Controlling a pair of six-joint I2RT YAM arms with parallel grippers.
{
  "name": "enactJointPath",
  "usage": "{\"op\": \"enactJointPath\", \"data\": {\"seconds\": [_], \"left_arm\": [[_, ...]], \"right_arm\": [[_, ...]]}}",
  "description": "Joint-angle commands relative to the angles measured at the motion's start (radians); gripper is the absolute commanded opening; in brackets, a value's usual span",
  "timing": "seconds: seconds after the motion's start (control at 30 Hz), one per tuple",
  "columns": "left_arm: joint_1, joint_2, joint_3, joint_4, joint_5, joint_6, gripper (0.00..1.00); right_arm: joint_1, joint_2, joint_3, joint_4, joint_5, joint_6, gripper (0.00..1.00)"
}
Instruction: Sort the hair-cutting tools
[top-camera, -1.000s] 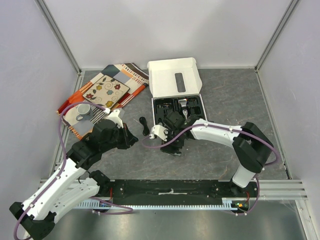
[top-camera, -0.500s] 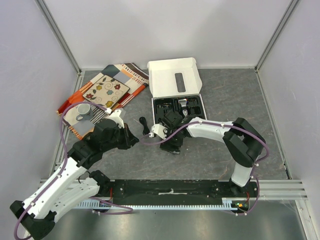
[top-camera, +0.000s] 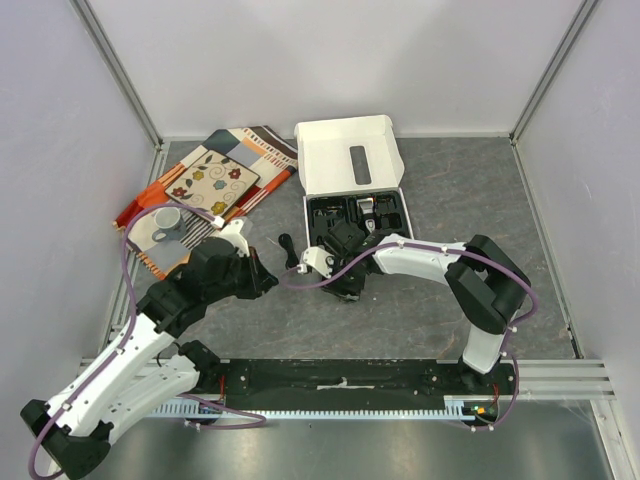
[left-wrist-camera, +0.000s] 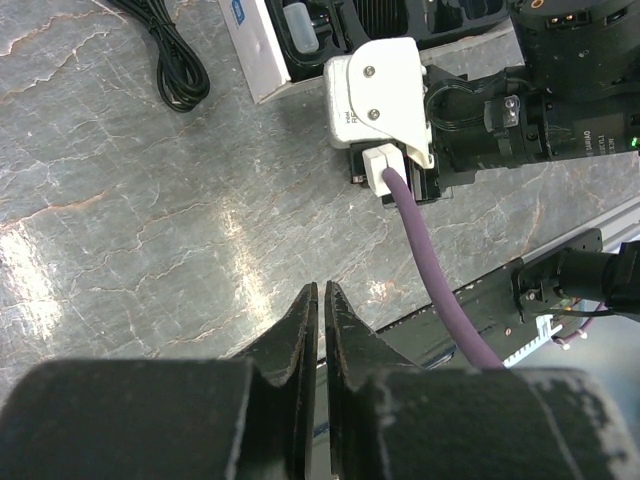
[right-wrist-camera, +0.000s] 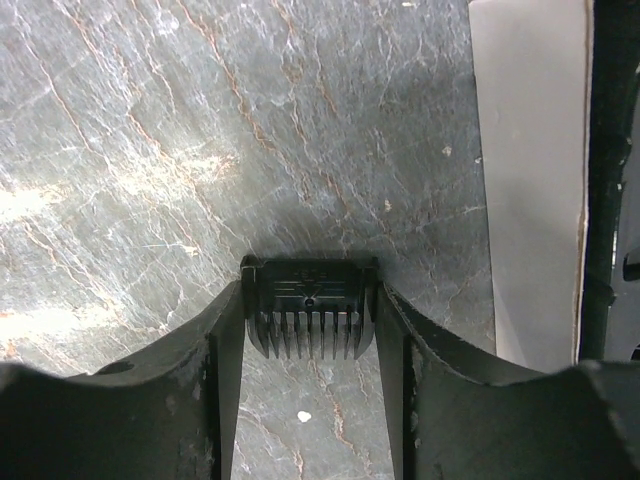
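One comb attachment (right-wrist-camera: 310, 315), black and squarish with a row of teeth, sits on the grey marbled table (right-wrist-camera: 150, 150). It is pinched between the two fingers (right-wrist-camera: 225, 345) of the right gripper (right-wrist-camera: 311, 290), which press on both of its sides. A moulded mark on its back is too faint to read. At 12 o'clock from that gripper stands one white box (top-camera: 350, 160), lid open. Its black tray (top-camera: 318, 212) holds one silver-tipped clipper (top-camera: 367, 208) and other black pieces too crowded to count. One black cord (left-wrist-camera: 165, 50) lies coiled on the table at 10 o'clock from the right gripper, just beside the box's left wall. The left gripper (left-wrist-camera: 321, 300) hangs over bare table with its fingers pressed together on nothing. One white cup (top-camera: 165, 220) stands at 10 o'clock from it on overlapping patterned mats (top-camera: 215, 180), whose number is unclear. Writing shows in two places in the left wrist view: a blue label (left-wrist-camera: 238, 10) on the box edge and white lettering on the right arm's black link. Both are too small to read.
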Motion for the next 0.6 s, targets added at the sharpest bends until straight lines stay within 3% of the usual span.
{"op": "enactJointPath", "data": {"seconds": [0.0, 0.2, 0.57], "left_arm": [[0.001, -0.018, -0.003, 0.021, 0.011, 0.032, 0.11], [0.001, -0.026, 0.000, 0.018, 0.015, 0.031, 0.11], [0.001, 0.043, -0.084, 0.123, 0.086, 0.011, 0.11]], "right_arm": [[0.001, 0.033, -0.011, -0.034, -0.043, 0.016, 0.47], [0.004, 0.012, -0.022, -0.049, -0.048, 0.034, 0.36], [0.002, -0.255, 0.009, -0.104, -0.017, 0.097, 0.36]]}}
